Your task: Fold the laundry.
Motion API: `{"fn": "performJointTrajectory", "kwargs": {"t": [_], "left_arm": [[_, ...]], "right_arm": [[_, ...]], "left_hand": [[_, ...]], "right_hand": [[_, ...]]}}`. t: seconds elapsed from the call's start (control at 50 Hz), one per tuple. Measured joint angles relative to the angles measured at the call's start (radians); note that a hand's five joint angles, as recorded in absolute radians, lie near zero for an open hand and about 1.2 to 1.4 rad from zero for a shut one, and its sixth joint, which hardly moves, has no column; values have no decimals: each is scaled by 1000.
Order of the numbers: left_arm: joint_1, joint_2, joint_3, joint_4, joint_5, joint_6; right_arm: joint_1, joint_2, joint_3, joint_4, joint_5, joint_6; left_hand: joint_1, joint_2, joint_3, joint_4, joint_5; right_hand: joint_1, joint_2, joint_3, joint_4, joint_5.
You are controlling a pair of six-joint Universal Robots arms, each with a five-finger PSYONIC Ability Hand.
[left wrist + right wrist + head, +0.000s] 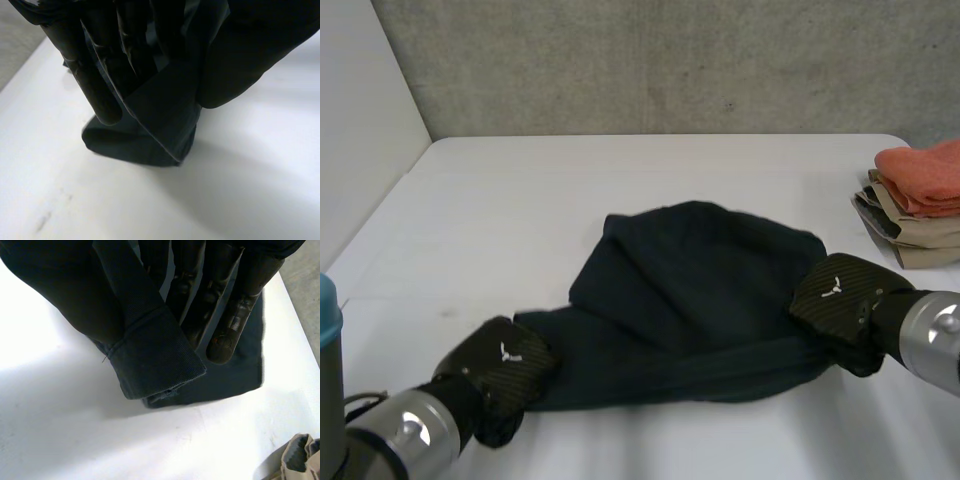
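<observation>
A dark navy garment (pixel 695 295) lies bunched in the middle of the white table (pixel 620 180). My left hand (pixel 505 365) is at the garment's near left end. In the left wrist view its fingers (pixel 95 80) and thumb pinch a fold of the navy cloth (pixel 160 120). My right hand (pixel 840 300) is at the garment's right end. There the fingers (pixel 230 325) and thumb pinch a hemmed corner of the cloth (pixel 155 365). Between the two hands the near edge of the garment runs stretched.
A stack of folded laundry stands at the table's right edge: an orange piece (pixel 925 175) on top of beige ones (pixel 910 235). A corner of the beige stack (pixel 297 457) lies near my right hand. A grey wall rises behind the table.
</observation>
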Motion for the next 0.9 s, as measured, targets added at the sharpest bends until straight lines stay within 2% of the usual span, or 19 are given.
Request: {"fn": "performJointTrajectory", "kwargs": {"t": [0.04, 0.18, 0.2, 0.24, 0.26, 0.28, 0.3, 0.36, 0.52, 0.6, 0.74, 0.9], "left_arm": [[-10, -7, 2, 2, 1, 5], [-13, -176, 92, 227, -6, 8], [-13, -176, 92, 227, -6, 8], [-5, -285, 192, 347, -21, 9], [-5, -285, 192, 347, -21, 9], [-1, -350, 276, 415, -35, 10], [2, -388, 336, 454, -44, 10], [11, -450, 482, 537, -66, 10], [38, -483, 783, 811, -103, -4], [33, -448, 786, 896, -106, -10], [5, -352, 632, 870, -103, -16], [-46, -206, 383, 744, -101, -34]], "right_arm": [[0, -2, 0, 7, 1, -11], [2, 175, -74, -121, 43, 2], [2, 175, -74, -121, 43, 2], [6, 268, -163, -194, 90, 29], [6, 268, -163, -194, 90, 29], [7, 279, -177, -203, 97, 33], [12, 343, -276, -274, 137, 70], [17, 380, -382, -375, 162, 118], [21, 335, -556, -834, 178, 285], [23, 290, -561, -925, 174, 324], [24, 256, -520, -785, 135, 338], [18, 195, -423, -480, 85, 320]], "left_hand": [[0, 0, 0, 0, 0], [0, 1, 0, 3, 0], [0, 1, 0, 3, 0], [0, 2, 0, 3, 0], [0, 2, 0, 3, 0], [0, 2, 0, 3, 0], [0, 2, 0, 4, 0], [0, 2, 1, 4, 0], [0, 3, 3, 4, 0], [0, 3, 3, 4, 0], [0, 4, 4, 4, 7], [0, 5, 7, 4, 8]], "right_hand": [[0, 0, 0, 0, 0], [0, 0, 0, 0, 0], [0, 0, 0, 0, 0], [0, 0, 0, 0, 0], [0, 0, 0, 0, 0], [0, 0, 0, 0, 0], [0, 0, 0, 0, 0], [0, 0, 0, 0, 0], [0, 0, 0, 0, 0], [0, 0, 0, 0, 0], [0, 0, 15, 0, 6], [0, 0, 15, 0, 9]]}}
